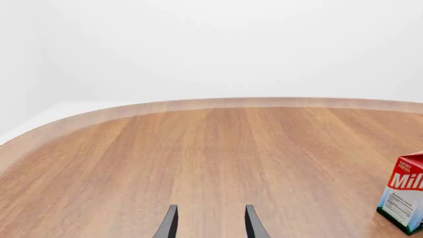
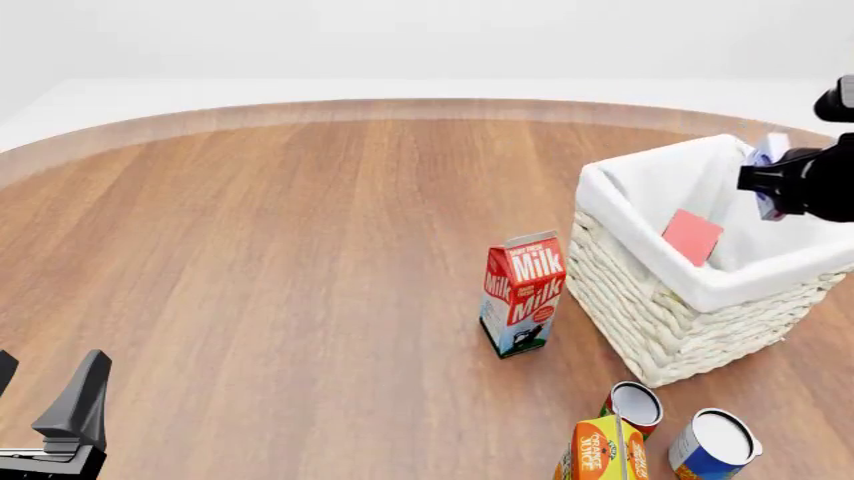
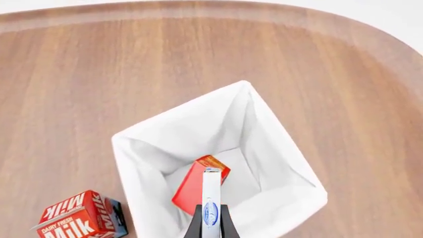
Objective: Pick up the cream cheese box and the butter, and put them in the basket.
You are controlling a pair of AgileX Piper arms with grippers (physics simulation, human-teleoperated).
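Cream cheese box (image 3: 211, 203): held edge-on in my right pincer (image 3: 211, 224), directly above the open mouth of the basket (image 3: 264, 119). In the right wrist view it shows as a thin white slab with a small blue oval mark, the two dark fingers closed on its broad faces. In the front view only a white corner (image 2: 770, 150) shows past the pincer, over the basket's far rim.

Handling judgement: a small, stiff carton, probably light. The faces look smooth, so it could slip if the squeeze is slack; the grip across the thin dimension, near one end, seems right for it. A drop from here should land it inside, since the liner walls slope inward.

Butter (image 3: 200, 183): already inside the basket, lying tilted against the cloth liner, red face up, orange end visible. The cream cheese box hangs right over it, so it may land on the butter rather than on the basket floor. No harm expected; both look rigid.

Left pincer (image 1: 210, 223): jaws apart, holding nothing, low over bare tabletop (image 2: 267, 250), well away from the basket.

Other things: milk carton (image 2: 522, 293) upright just beside the basket's near-left wall. Two cans (image 2: 635, 405) and an orange carton (image 2: 601, 452) stand on the near side of the basket.
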